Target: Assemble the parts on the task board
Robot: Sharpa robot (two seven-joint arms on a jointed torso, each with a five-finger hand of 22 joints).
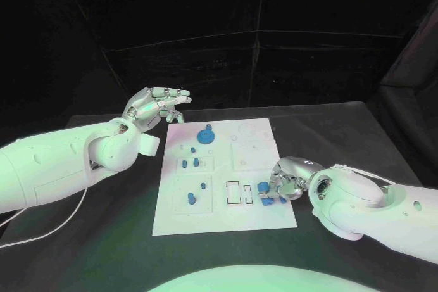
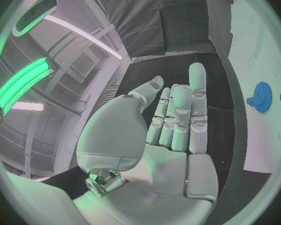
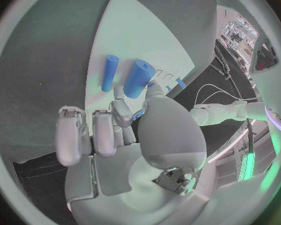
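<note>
your left hand (image 1: 161, 104) hangs off the board's far left corner, fingers spread, holding nothing. the white board (image 1: 256, 219) lies mid table w/ a blue gear (image 1: 207, 137) near its far end & small blue pegs (image 1: 192, 198) down the left side. your right hand (image 1: 285, 181) sits on the board's right edge, fingers curled by two blue cylinders (image 3: 131, 76); can't tell if it grips one.

The flat white plastic task board (image 1: 228, 178) looks matt and smooth. The small blue plastic cylinder parts (image 3: 138, 78) have a smooth, dull sheen. The black bench (image 1: 109, 254) appears cloth-covered and matt. The silver metallic fingers (image 2: 197, 92) look satin-smooth.
</note>
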